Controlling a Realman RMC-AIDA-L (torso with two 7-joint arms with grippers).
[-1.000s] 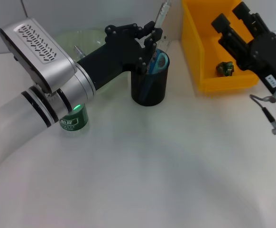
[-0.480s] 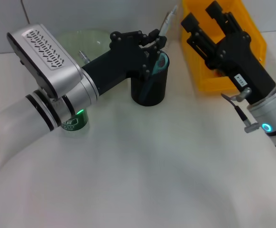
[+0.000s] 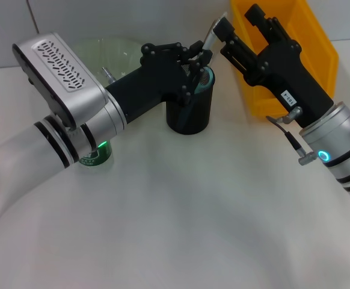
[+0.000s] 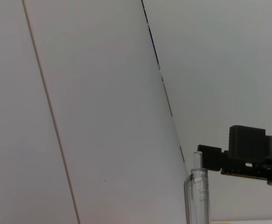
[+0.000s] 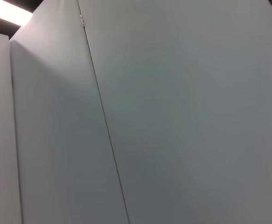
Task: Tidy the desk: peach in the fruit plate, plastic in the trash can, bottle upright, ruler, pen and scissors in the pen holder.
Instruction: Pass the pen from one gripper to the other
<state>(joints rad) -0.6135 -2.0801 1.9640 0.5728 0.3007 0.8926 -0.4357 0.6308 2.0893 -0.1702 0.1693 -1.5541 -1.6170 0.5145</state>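
My left gripper [image 3: 196, 55] hangs over the black pen holder [image 3: 188, 114] and is shut on a clear pen [image 3: 210, 30] that points up and back. The pen's lower end is hidden behind the fingers. Blue-handled scissors [image 3: 204, 78] stand in the holder. My right gripper [image 3: 238, 23] is open, with one fingertip right at the pen's top end. The left wrist view shows the pen [image 4: 197, 191] with the right gripper's fingers [image 4: 248, 154] just behind it. A green bottle [image 3: 94, 156] stands upright, partly hidden under my left arm. The peach, ruler and plastic are not in view.
A yellow bin [image 3: 322, 42] stands at the back right, mostly behind my right arm. A pale green glass plate [image 3: 103, 49] lies at the back left behind my left arm. The right wrist view shows only wall panels and a ceiling light.
My right arm has swung left from over the yellow bin until its fingers reach the top of the pen. My left gripper has stayed over the holder with the pen.
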